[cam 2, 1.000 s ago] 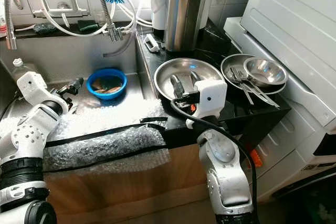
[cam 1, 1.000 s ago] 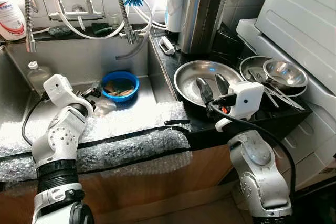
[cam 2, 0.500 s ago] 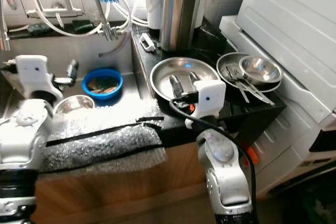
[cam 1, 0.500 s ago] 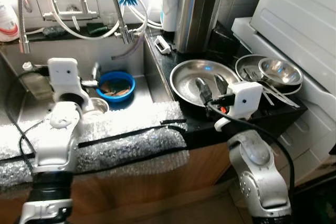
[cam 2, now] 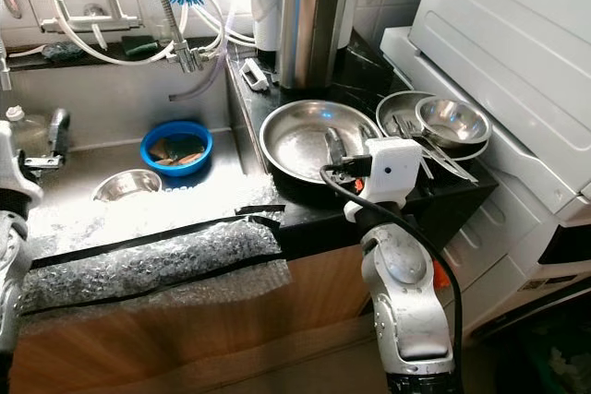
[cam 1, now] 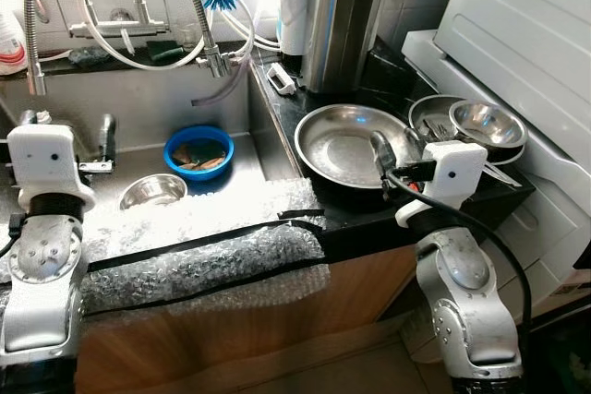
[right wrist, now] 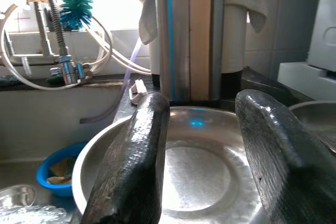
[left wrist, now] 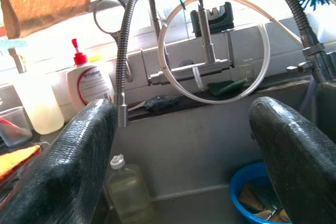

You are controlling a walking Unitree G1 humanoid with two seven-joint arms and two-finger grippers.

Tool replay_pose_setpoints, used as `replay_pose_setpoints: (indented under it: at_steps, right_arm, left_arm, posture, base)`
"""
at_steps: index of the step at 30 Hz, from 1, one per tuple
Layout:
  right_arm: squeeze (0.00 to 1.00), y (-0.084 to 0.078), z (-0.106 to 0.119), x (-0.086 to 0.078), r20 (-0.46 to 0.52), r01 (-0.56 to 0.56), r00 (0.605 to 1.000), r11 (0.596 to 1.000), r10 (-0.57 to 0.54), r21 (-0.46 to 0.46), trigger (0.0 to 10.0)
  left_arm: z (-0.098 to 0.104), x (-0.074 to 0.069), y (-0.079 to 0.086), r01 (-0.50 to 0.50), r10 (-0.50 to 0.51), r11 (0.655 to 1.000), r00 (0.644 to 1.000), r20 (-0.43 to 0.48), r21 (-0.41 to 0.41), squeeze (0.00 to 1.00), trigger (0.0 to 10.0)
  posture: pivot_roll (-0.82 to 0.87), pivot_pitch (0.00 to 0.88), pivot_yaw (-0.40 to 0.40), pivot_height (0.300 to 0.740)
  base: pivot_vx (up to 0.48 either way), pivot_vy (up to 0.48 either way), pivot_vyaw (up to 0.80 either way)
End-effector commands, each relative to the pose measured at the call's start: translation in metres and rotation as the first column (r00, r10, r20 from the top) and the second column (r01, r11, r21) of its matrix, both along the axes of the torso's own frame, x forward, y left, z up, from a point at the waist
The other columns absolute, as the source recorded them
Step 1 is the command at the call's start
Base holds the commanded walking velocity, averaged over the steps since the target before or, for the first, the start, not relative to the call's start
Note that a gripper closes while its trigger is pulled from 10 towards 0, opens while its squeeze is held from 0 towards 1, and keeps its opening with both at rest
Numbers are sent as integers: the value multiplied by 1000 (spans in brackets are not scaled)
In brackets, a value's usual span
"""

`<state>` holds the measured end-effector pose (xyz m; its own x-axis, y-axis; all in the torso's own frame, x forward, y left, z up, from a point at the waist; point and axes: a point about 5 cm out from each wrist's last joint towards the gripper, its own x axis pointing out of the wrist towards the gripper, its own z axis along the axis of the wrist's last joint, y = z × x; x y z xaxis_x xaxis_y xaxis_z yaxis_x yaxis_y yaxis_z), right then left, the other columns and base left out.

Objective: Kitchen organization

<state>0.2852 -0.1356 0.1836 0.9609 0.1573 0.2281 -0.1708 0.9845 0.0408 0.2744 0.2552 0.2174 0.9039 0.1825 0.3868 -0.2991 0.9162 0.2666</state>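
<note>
Stainless steel large pan [cam 1: 351, 145] sits on the black counter [cam 1: 355, 219] just right of the sink [cam 1: 138, 103]; right gripper [right wrist: 202, 145] hovers at its near rim, fingers spread and holding nothing, so the step in hand looks like lining up to grasp it. Left gripper [left wrist: 184, 145] is raised over the sink, also spread and empty, with a small steel bowl [cam 1: 152, 192] and blue bowl [cam 1: 199, 147] below. Next move, by my estimate: lower the right fingers astride the rim and close.
</note>
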Motion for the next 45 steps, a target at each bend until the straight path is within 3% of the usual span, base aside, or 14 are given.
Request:
replay_pose_setpoints:
  at_steps: [1, 5, 6, 7, 8, 12, 15, 16, 21, 45]
  right_arm:
    - [0, -6, -5, 1, -34, 42, 999, 999, -42, 5, 10000]
    - [0, -12, -7, 2, -68, 85, 995, 992, -79, 92, 10000]
    - [714, -12, -7, 2, -74, 87, 994, 990, -79, 110, 10000]
    - [714, -13, -7, 2, -78, 89, 994, 989, -80, 118, 10000]
    - [1000, -13, -8, 3, -84, 91, 993, 988, -81, 125, 10000]
    - [1000, -15, -10, 4, -125, 129, 987, 969, -105, 210, 10000]
    - [1000, -16, -15, 6, -165, 140, 980, 971, -108, 193, 10000]
    - [0, -14, -17, 7, -169, 131, 980, 978, -104, 161, 10000]
    - [0, -12, -21, 7, -195, 147, 974, 974, -112, 172, 10000]
    - [0, -22, -25, 11, -286, 252, 945, 914, -161, 319, 10000]
  left_arm:
    - [3, -2, -9, 20, -21, 999, 1000, 23, 32, 0, 10000]
    - [3, 3, -16, 45, -46, 999, 999, 24, 25, 0, 10000]
    - [4, 4, -17, 52, -52, 998, 998, 24, 22, 0, 10000]
    - [4, 5, -18, 54, -54, 998, 998, 24, 23, 0, 10000]
    - [4, 5, -19, 56, -57, 998, 998, 24, 24, 0, 10000]
    - [3, 7, -23, 68, -68, 997, 997, 20, 23, 0, 10000]
    - [3, 8, -23, 73, -74, 997, 997, 17, 22, 0, 10000]
    - [2, 8, -25, 77, -78, 997, 997, 15, 18, 0, 10000]
    - [-1, 10, -33, 106, -107, 994, 994, 3, 19, 0, 10000]
    - [2, 13, -33, 102, -103, 995, 995, 17, 16, 0, 10000]
  posture:
    - [-59, 0, -55, 727]
    - [-67, 0, -52, 727]
    - [-69, 0, -50, 727]
    - [-69, 0, -50, 727]
    - [-70, 0, -49, 727]
    - [-71, 0, -47, 727]
    - [-69, 0, -48, 727]
    - [-64, 0, -50, 727]
    - [-66, 0, -52, 727]
    - [-63, 0, -62, 727]
  base:
    - [0, 0, 0]
    - [0, 0, 0]
    - [0, 0, 0]
    - [0, 0, 0]
    - [0, 0, 0]
    - [0, 0, 0]
    - [0, 0, 0]
    - [0, 0, 0]
    - [0, 0, 0]
    - [0, 0, 0]
